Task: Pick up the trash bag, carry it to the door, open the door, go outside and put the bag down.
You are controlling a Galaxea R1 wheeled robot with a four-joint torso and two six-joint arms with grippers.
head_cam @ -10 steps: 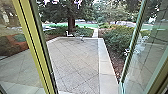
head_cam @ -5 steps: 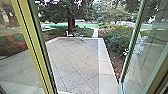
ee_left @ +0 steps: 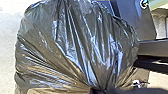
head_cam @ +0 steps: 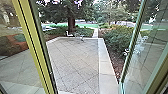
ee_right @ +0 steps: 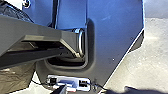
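1. Straight ahead in the head view, a yellow-green door frame [head_cam: 33,47] slants along the left side, and a glass pane [head_cam: 150,60] with pale reflections stands to the right.
2. Between them lies a paved patio [head_cam: 75,58], its joints crossing diagonally, with a pale border [head_cam: 106,63] along its right side.
3. Beyond the border are bark mulch [head_cam: 116,60] and green bushes [head_cam: 116,36]; a tree [head_cam: 71,23] rises past the far edge of the paving.
4. The trash bag [ee_left: 72,42], black and shiny, is large and close in the left wrist view, full and rounded, with its folds drawn together into a narrow neck [ee_left: 98,87].
5. It is beside the robot's dark body, above a pale floor [ee_left: 7,47].
6. Whether the left gripper is closed on that neck, I cannot tell.
7. Nor can I tell if the right gripper is open or closed.
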